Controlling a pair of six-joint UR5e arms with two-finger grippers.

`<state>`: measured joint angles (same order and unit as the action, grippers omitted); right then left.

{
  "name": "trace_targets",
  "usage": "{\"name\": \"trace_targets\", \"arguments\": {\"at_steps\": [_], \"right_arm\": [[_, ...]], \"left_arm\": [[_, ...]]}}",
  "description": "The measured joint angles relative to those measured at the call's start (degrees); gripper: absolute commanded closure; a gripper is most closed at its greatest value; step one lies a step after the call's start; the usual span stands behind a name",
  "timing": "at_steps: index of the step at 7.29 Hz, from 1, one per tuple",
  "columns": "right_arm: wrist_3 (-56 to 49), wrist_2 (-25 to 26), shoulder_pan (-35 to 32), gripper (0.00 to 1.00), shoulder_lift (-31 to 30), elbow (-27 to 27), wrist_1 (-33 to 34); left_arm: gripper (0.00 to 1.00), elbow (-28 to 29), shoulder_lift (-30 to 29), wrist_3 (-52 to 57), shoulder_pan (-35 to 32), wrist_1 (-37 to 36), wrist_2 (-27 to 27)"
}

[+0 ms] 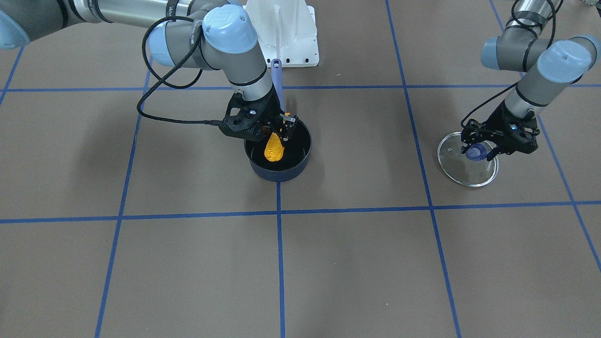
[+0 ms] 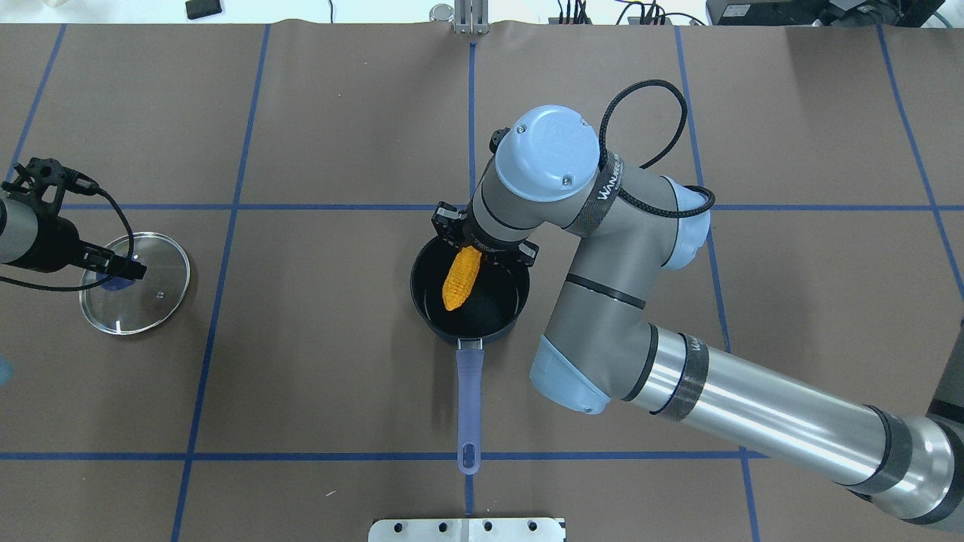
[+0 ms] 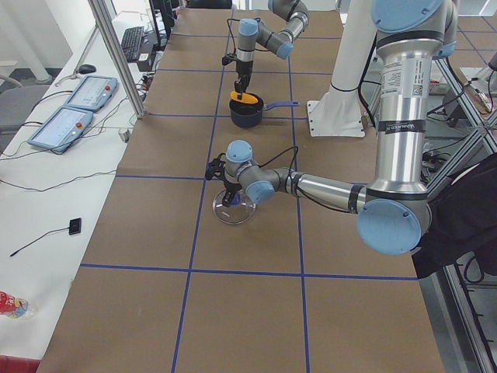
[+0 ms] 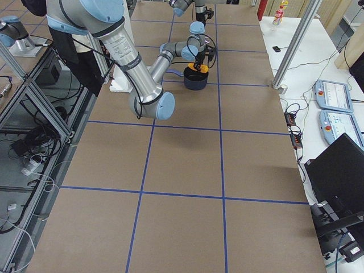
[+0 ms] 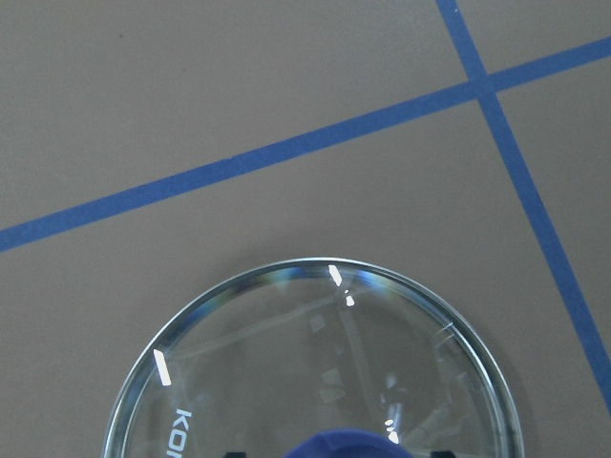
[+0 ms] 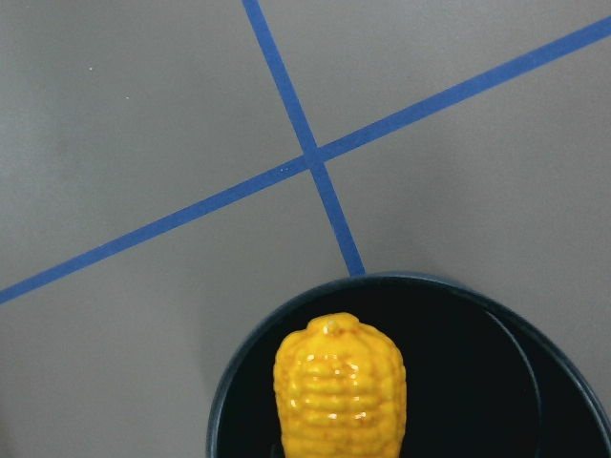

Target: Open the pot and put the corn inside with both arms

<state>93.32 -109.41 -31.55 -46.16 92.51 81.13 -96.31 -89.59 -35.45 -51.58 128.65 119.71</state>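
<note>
The dark navy pot (image 1: 278,174) stands open at the table's middle, its lavender handle (image 2: 468,391) pointing toward the robot's base. My right gripper (image 1: 278,132) is shut on the upper end of the orange-yellow corn (image 1: 273,148), which hangs tilted with its lower end inside the pot (image 2: 433,320). The corn also shows in the overhead view (image 2: 461,280) and the right wrist view (image 6: 339,391). The glass lid (image 1: 472,174) lies flat on the table, far to my left. My left gripper (image 1: 479,151) is low over it, fingers opening around its blue knob (image 5: 344,445).
The white base plate (image 1: 286,33) sits behind the pot's handle end. Blue tape lines (image 2: 241,207) divide the brown table cover into squares. Control tablets (image 3: 74,105) lie beyond the table's far edge.
</note>
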Motion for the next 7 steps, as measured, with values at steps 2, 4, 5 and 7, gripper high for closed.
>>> {"name": "trace_targets", "arguments": {"at_steps": [2,4,5,7], "right_arm": [[-0.11,0.12,0.32,0.64,-0.57,0.13,-0.03],[-0.02,1.79,1.9,0.4,-1.28,0.31,-0.07],[-0.01,2.63,2.38,0.0,-1.51,0.43,-0.09],[-0.08,3.14,2.67,0.0,-1.81,0.78,-0.04]], "left_arm": [[0.06,-0.58,-0.25,0.1,-0.2,0.02,0.61],[0.06,-1.12,-0.54,0.08,-1.45,-0.18,3.21],[0.06,-1.2,-0.86,0.08,-2.32,-0.44,4.52],[0.06,-1.35,-1.43,0.04,-3.65,-0.72,6.71]]}}
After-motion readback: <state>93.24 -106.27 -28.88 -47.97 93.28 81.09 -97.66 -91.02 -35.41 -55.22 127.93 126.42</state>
